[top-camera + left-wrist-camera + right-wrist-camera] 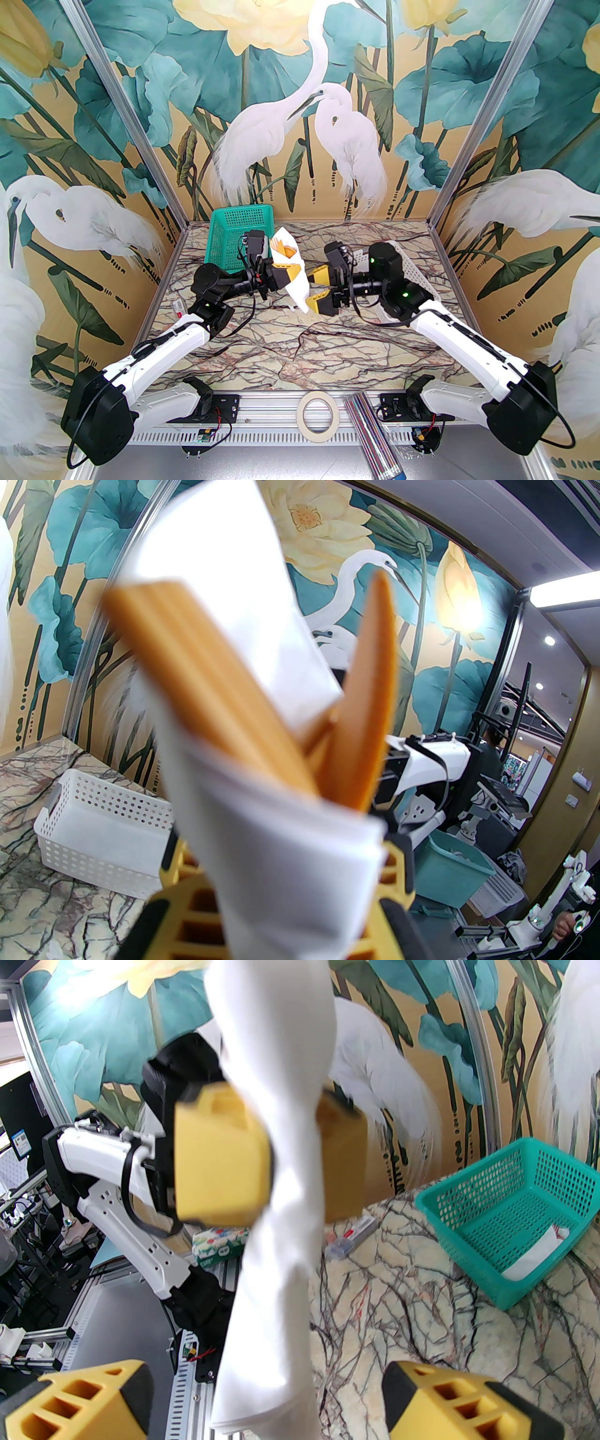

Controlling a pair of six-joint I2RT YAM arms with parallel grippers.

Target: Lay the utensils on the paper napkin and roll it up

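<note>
The paper napkin is a white roll held tilted in the air above the middle of the table. Orange-brown utensils stick out of its upper end. In the left wrist view two utensil tips rise out of the napkin. My left gripper is shut on the roll's middle. From the right wrist, its yellow fingers clamp the napkin on both sides. My right gripper is open, its fingers standing wide apart on either side of the roll's lower end without touching it.
A green basket at the back left holds another white rolled bundle. A white perforated basket sits behind the right arm. A small packet lies on the marble left of centre. A tape roll rests at the near edge.
</note>
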